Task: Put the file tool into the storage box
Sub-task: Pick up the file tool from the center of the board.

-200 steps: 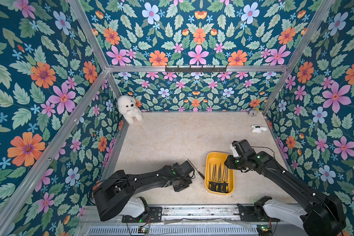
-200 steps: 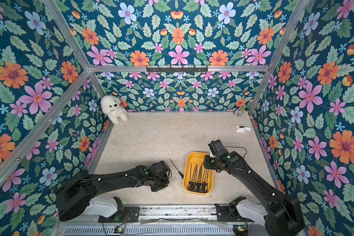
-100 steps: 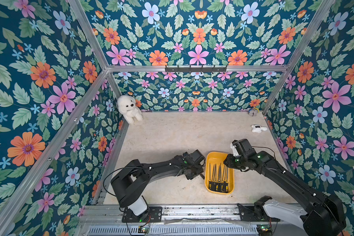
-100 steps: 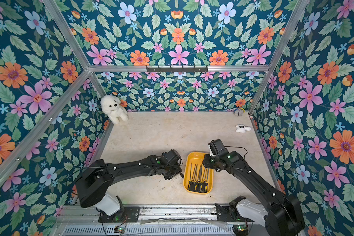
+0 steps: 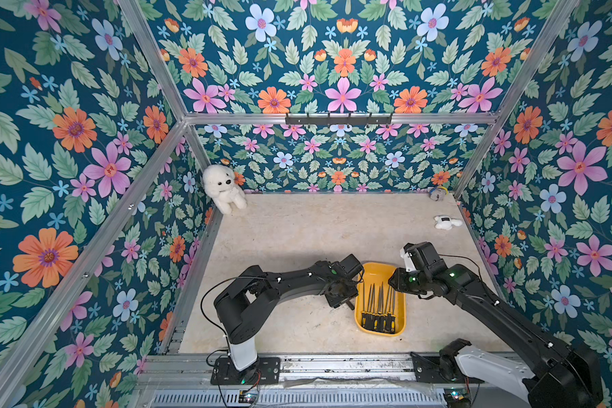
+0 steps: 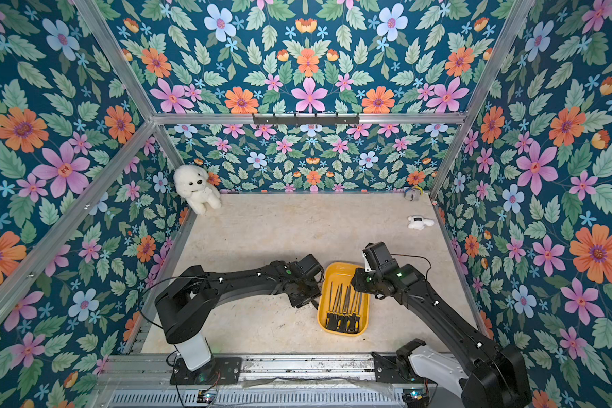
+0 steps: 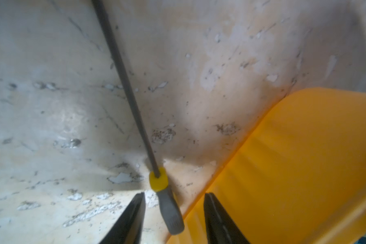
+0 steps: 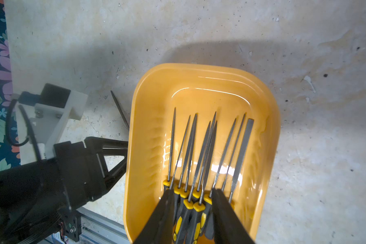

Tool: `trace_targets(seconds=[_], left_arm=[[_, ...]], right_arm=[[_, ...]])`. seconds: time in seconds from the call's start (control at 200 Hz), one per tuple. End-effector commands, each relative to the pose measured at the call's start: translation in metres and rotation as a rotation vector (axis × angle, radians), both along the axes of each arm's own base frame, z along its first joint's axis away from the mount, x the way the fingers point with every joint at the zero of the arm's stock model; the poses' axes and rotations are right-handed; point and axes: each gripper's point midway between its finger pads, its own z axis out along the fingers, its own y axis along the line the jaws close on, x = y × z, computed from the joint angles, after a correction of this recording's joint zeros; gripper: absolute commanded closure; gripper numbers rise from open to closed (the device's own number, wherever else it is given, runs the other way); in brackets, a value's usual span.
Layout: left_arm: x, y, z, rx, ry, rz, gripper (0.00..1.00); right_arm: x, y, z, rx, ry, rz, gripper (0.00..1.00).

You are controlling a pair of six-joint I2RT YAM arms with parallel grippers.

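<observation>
Near the front edge of the worktop [image 5: 297, 240], right of its middle, the storage box [image 5: 375, 266] is set – a shallow yellow tray with rounded corners and a raised, glossy rim. Several slim files [image 8: 172, 143] are laid in it side by side, their black-and-yellow handles toward the front edge and their dark points toward the back.

The file tool [image 7: 133, 105] is seen outside the box, flat on the worktop just beside the box wall that faces the left edge. A long, thin dark shaft, a yellow collar and a grey ribbed handle can be made out. The handle is straddled by the left tool [image 7: 174, 196], whose jaws are parted with a gap on each side – nothing is gripped.

Above the box the right tool [image 8: 192, 191] is held, its jaws narrowly apart and empty.

Farther back, a small white figure [image 5: 446, 222] is seen near the right edge, and a white plush toy [image 5: 223, 187] is propped in the back left corner.
</observation>
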Motion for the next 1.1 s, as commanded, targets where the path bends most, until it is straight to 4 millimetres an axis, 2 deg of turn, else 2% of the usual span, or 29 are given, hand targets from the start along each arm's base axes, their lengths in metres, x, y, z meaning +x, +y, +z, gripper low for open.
trace_targets(seconds=[0.0, 0.205, 0.37, 0.545, 0.7, 0.83, 0.915, 0.99, 1.095], left_arm=[[-0.013, 0.008, -0.006, 0.029, 0.049, -0.028, 0.51], [-0.021, 0.009, -0.018, 0.076, 0.107, -0.100, 0.55], [-0.028, 0.014, -0.027, 0.099, 0.143, -0.140, 0.81], [-0.040, 0.042, -0.019, 0.102, 0.132, -0.147, 0.97], [-0.043, 0.055, 0.012, 0.055, 0.054, -0.206, 1.00], [-0.048, 0.026, 0.056, -0.189, -0.052, -0.345, 1.00], [-0.055, 0.011, 0.078, -0.336, -0.091, -0.399, 1.00], [-0.060, 0.009, 0.084, -0.395, -0.098, -0.405, 1.00], [-0.064, 0.008, 0.088, -0.438, -0.110, -0.416, 1.00]], right_arm=[[-0.003, -0.004, -0.002, -0.018, -0.002, 0.018, 0.64], [-0.005, -0.007, -0.010, -0.018, 0.001, 0.018, 0.64], [-0.002, -0.005, -0.004, -0.010, -0.017, 0.022, 0.64], [0.002, 0.000, 0.003, 0.012, -0.023, 0.027, 0.64], [0.014, 0.019, 0.023, 0.106, -0.034, 0.034, 0.62], [0.019, 0.060, 0.050, 0.344, -0.027, 0.101, 0.55], [0.023, 0.086, 0.070, 0.519, -0.028, 0.154, 0.53], [0.025, 0.098, 0.076, 0.606, -0.014, 0.166, 0.53], [0.026, 0.104, 0.068, 0.631, 0.016, 0.164, 0.53]])
